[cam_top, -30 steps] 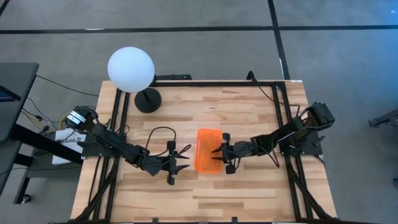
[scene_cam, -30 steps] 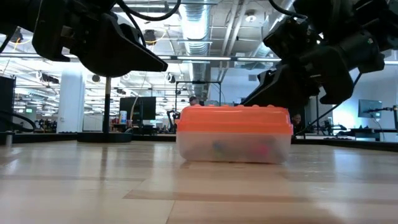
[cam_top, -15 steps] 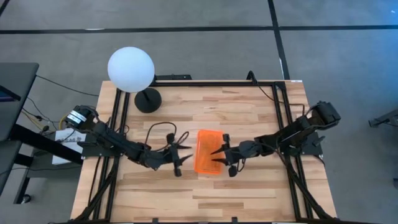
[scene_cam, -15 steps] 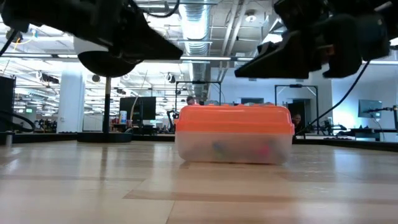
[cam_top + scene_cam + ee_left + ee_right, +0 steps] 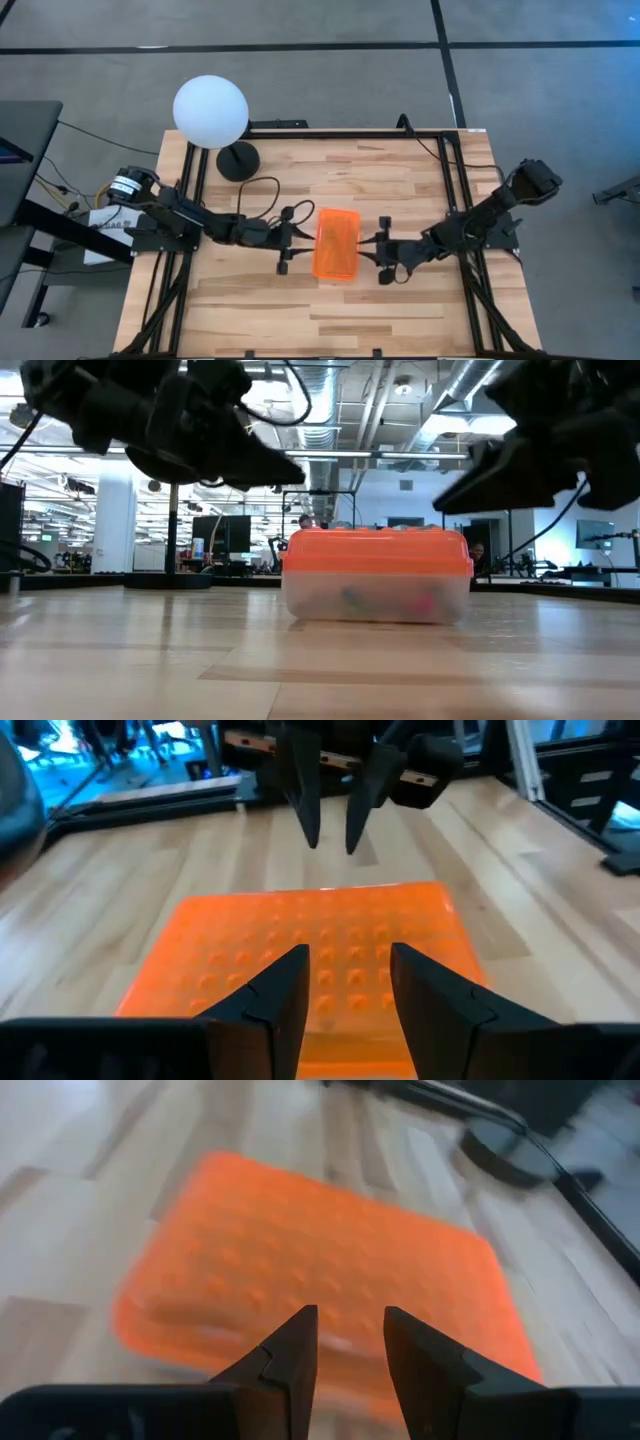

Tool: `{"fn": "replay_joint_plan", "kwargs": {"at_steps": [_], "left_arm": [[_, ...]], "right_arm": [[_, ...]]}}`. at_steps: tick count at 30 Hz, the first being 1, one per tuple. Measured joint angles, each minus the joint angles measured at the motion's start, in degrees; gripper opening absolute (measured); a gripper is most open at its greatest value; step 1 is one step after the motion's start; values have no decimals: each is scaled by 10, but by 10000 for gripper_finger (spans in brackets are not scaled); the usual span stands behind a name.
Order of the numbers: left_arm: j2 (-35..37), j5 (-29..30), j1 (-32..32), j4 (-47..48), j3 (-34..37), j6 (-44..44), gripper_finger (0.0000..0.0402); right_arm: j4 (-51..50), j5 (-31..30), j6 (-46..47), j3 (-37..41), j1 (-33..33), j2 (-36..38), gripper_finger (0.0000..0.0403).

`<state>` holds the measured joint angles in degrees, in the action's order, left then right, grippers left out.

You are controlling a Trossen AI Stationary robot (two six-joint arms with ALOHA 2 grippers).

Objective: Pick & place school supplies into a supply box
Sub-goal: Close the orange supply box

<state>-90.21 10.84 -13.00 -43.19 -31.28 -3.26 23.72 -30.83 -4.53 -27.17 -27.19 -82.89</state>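
The supply box [image 5: 336, 243] stands flat on the wooden table, its clear walls [image 5: 375, 598] under a shut orange lid [image 5: 377, 550]. Some coloured school supplies [image 5: 385, 600] show faintly through the wall; the rest are hidden. My left gripper [image 5: 300, 240] hovers open just left of the box, above lid height [image 5: 348, 960]. My right gripper [image 5: 372, 252] hovers open just right of it [image 5: 348, 1320]. Both point at the box across the lid, and neither touches it.
A white globe lamp [image 5: 210, 112] on a black base [image 5: 237, 160] stands at the table's far left corner. Black frame rails [image 5: 462, 200] run along the table's sides. Bare wood lies near [image 5: 330, 315] and far [image 5: 340, 170] of the box.
My right gripper has drawn back toward the table's right edge, from over the lid to beside the box. My left gripper has moved toward the far edge and closer to the box's left side. The box has stayed where it was.
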Motion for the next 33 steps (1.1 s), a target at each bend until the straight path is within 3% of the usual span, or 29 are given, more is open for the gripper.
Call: {"fn": "replay_joint_plan", "kwargs": {"at_steps": [7,12,24,33], "left_arm": [[0,1,43,-13,51,23,137],[0,0,46,-11,62,45,137],[-51,1,16,-19,62,80,137],[-111,4,16,-91,62,85,137]], "right_arm": [[101,-54,54,101,1,34,113],[132,-66,67,124,49,16,113],[194,24,56,123,136,-50,113],[224,41,54,123,162,-75,113]]}}
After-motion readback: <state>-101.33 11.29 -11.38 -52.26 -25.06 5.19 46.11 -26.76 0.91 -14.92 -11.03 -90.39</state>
